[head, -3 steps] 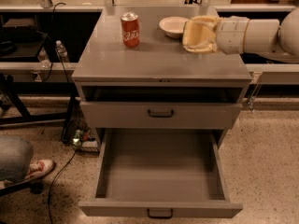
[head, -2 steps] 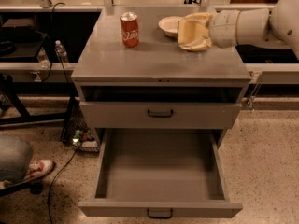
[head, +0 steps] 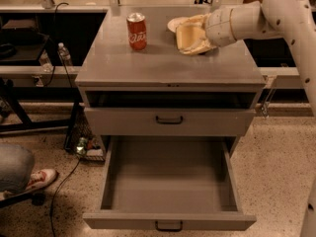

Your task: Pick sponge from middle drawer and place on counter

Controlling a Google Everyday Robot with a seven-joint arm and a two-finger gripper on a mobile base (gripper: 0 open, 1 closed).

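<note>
My gripper (head: 191, 37) is over the back right of the counter (head: 148, 65), at the end of the cream arm coming in from the right. It is shut on the pale yellow sponge (head: 189, 39), whose lower edge is some way above the counter top. The middle drawer (head: 168, 220) is pulled out wide at the bottom of the cabinet, and nothing shows inside it. The drawer above it (head: 169, 120) is pulled out slightly.
A red soda can (head: 137, 31) stands on the counter left of the sponge. A white dish (head: 174, 23) sits just behind the gripper. A person's leg and shoe (head: 37, 179) are on the floor at lower left. Cables and a bottle (head: 63, 53) are left of the cabinet.
The arm has moved left and lowered, carrying the sponge from the counter's right edge toward its back middle, closer to the surface.
</note>
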